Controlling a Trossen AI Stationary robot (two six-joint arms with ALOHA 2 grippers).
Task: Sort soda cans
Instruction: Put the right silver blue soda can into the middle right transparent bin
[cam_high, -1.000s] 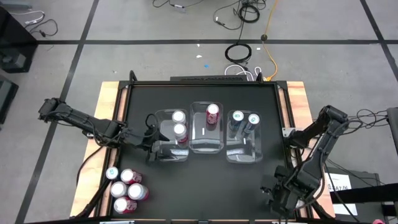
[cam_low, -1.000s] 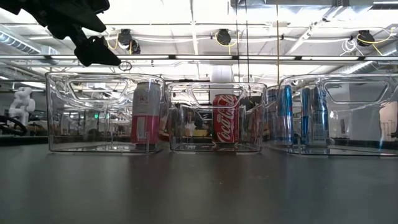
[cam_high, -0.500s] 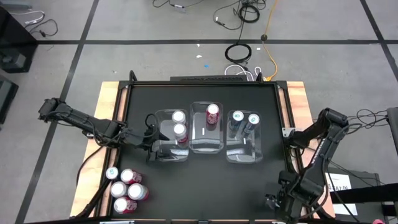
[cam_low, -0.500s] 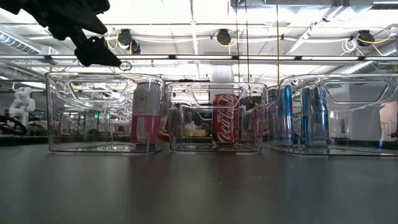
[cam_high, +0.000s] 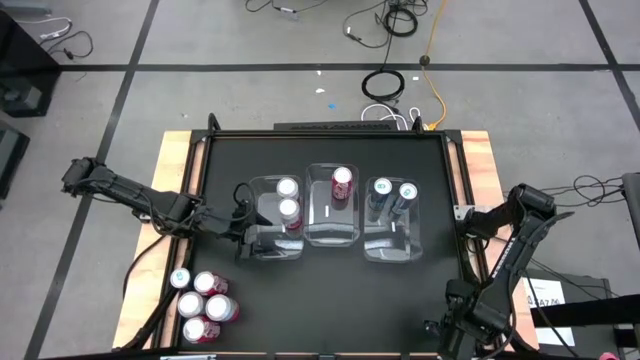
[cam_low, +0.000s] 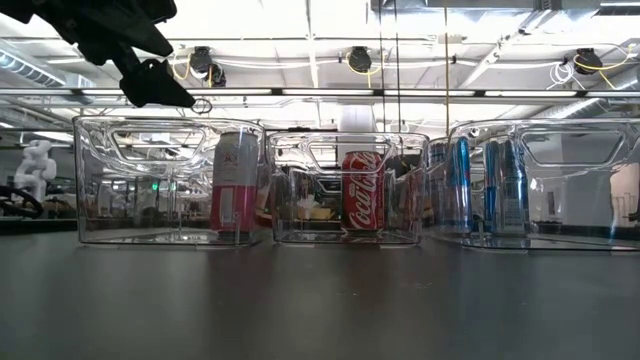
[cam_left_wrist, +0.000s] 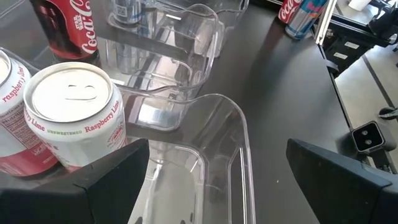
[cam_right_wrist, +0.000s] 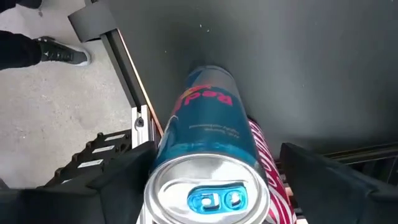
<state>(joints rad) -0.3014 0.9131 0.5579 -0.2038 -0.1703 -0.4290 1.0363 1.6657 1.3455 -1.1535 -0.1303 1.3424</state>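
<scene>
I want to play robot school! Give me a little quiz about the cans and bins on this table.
1. How many cans stand in the middle bin?
2. True or false: the left bin holds blue cans.
3. What is the right gripper positioned at? A) a blue can B) a red can C) an empty bin
Key: 1) One, the red Coca-Cola can. 2) False: its two cans are white and pink. 3) A.

blue can (cam_right_wrist: 208, 155) upright between right gripper (cam_right_wrist: 214, 186) fingers, spread wide | red-striped can (cam_right_wrist: 267, 168) behind | black table (cam_right_wrist: 280, 62)
</scene>
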